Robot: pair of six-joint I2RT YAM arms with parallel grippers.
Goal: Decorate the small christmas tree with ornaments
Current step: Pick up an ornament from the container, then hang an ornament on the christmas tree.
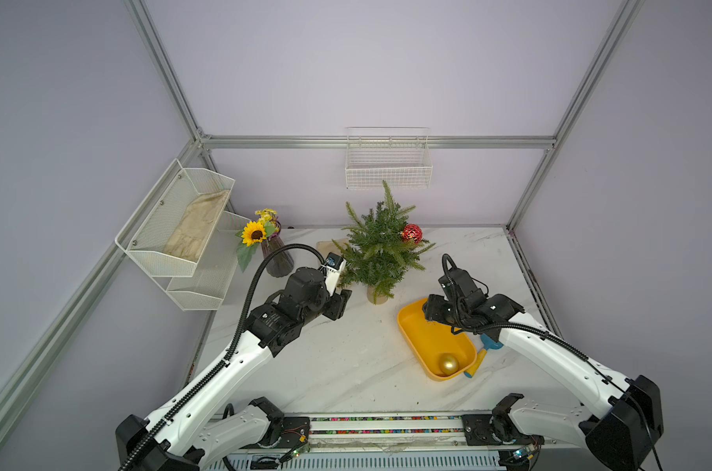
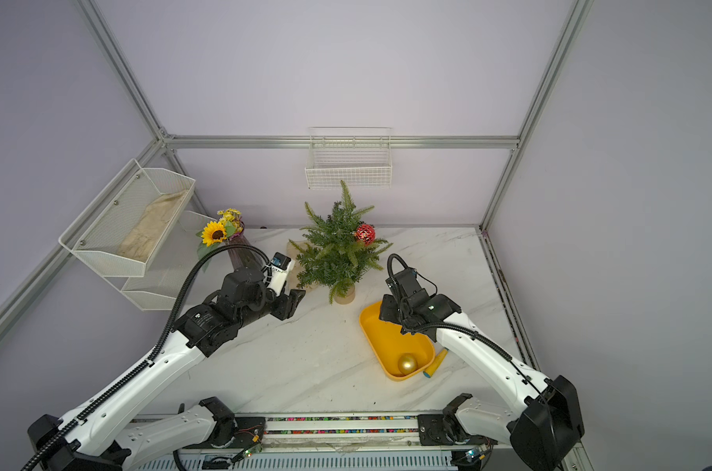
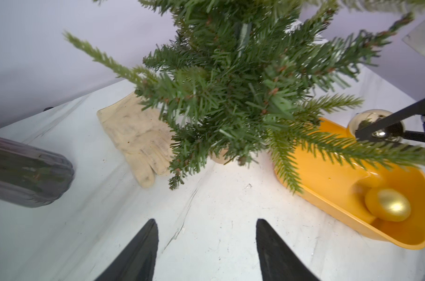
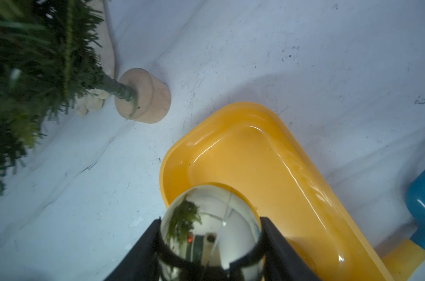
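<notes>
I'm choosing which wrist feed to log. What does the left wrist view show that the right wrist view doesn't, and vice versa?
Only left wrist: the dark ribbed vase and the open left end effector. Only right wrist: the blue-and-yellow toy rake. Both: the small christmas tree, the yellow tray, and the mirrored ball gripped by the right end effector.

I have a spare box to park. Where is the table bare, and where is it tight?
Bare: the front middle of the table, between the left arm and the yellow tray; the far right corner, beyond the right gripper holding the mirrored ball. Crowded: vase, glove, open left gripper and small christmas tree at far left; toy rake beside the tray.
</notes>
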